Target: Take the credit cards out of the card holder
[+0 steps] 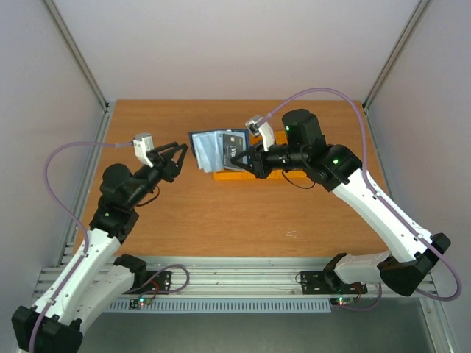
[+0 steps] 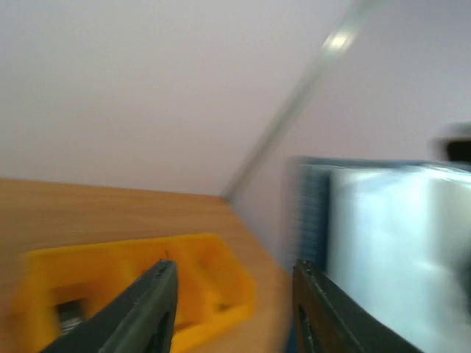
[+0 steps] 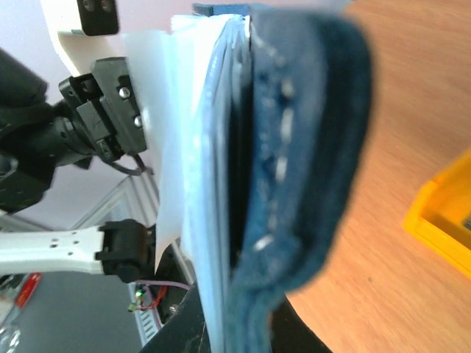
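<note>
The right gripper (image 1: 248, 157) is clamping the open card holder (image 1: 215, 149) above the orange bin (image 1: 234, 176) on the bench (image 1: 221, 220), while the left gripper (image 1: 183, 153) is hovering part-open and empty just beside it.

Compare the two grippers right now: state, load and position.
The left gripper stands open and empty; the right gripper is clamped on the card holder. The left one sits by the holder's left edge, the right one at its right. Both point toward the holder.
</note>
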You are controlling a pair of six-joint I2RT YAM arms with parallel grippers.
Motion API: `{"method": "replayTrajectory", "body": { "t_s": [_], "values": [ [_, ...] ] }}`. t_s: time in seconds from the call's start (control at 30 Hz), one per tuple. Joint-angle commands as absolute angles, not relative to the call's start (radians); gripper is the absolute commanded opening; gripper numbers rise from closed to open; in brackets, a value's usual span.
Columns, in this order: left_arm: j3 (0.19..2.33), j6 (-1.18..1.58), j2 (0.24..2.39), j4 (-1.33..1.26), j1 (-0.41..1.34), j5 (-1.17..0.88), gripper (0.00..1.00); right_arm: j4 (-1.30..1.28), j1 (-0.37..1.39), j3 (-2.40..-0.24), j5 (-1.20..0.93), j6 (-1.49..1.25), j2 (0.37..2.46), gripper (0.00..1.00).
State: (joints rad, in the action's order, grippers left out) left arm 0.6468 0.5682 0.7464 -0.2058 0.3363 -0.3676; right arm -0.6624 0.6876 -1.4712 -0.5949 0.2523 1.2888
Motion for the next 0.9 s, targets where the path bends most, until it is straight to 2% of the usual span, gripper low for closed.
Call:
{"method": "replayTrajectory", "body": {
  "t_s": [0.0,0.13,0.27,0.33,0.4,0.53,0.87],
  "values": [
    [0.667,0.324,0.748,0.019,0.316,0.018,0.48,-0.825,0.689,-1.555,-0.367,0.185,1.320,0.01],
    [0.663,0.281,0.721,-0.034,0.317,-0.128,0.48,-0.882,0.704,-1.595,-0.251,0.132,1.382,0.01],
    [0.650,0.312,0.712,-0.236,0.316,-0.510,0.32,-0.941,0.753,-1.655,-0.103,0.103,1.464,0.01],
    [0.625,0.388,0.728,-0.397,0.324,-0.722,0.33,-0.942,0.793,-1.692,-0.085,0.110,1.502,0.01],
    [0.608,0.571,0.771,-0.500,0.340,-0.824,0.37,-0.928,0.828,-1.724,-0.111,0.133,1.538,0.01],
    [0.565,0.812,0.855,-0.506,0.343,-0.757,0.35,-0.865,0.862,-1.752,-0.253,0.199,1.572,0.01],
    [0.569,0.844,0.830,-0.426,0.330,-0.700,0.34,-0.660,0.861,-1.615,-0.539,0.256,1.467,0.01]
  ]
}}
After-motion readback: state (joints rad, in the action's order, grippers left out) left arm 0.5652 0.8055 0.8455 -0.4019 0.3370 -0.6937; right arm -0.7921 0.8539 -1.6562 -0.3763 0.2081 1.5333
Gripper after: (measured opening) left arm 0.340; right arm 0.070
